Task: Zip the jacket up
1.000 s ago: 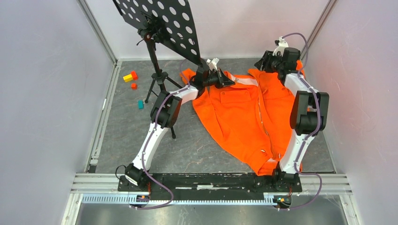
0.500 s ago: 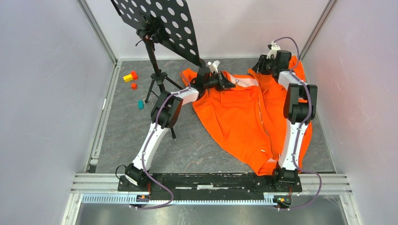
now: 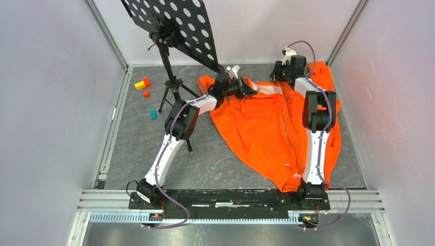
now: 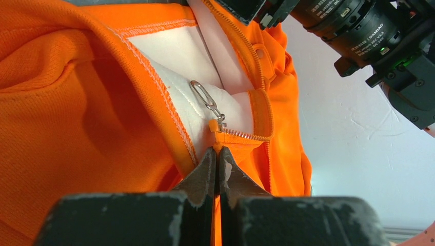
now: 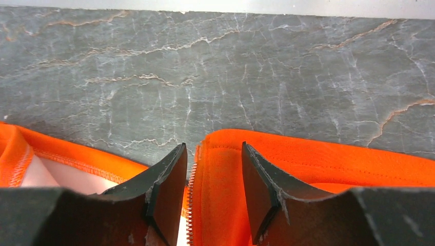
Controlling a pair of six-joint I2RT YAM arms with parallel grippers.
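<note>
The bright orange jacket [image 3: 267, 128] lies spread on the grey floor, collar at the far side. My left gripper [image 3: 251, 90] is at the collar, shut on the jacket's fabric [image 4: 77, 128] just below the zipper slider with its silver pull [image 4: 208, 100]. My right gripper [image 3: 276, 72] is at the far edge of the jacket's right front panel. It is open, and its fingers [image 5: 169, 179] straddle the orange zipper edge [image 5: 220, 179] with its light teeth, close above the fabric.
A black music stand [image 3: 174, 25] on a tripod stands at the far left, close to my left arm. Small coloured blocks [image 3: 142, 83] lie on the floor left of it. Walls close in on both sides and at the back.
My right arm has swung left and down to the jacket's top edge. The jacket's right side has come into view beside it. My left gripper has stayed at the collar.
</note>
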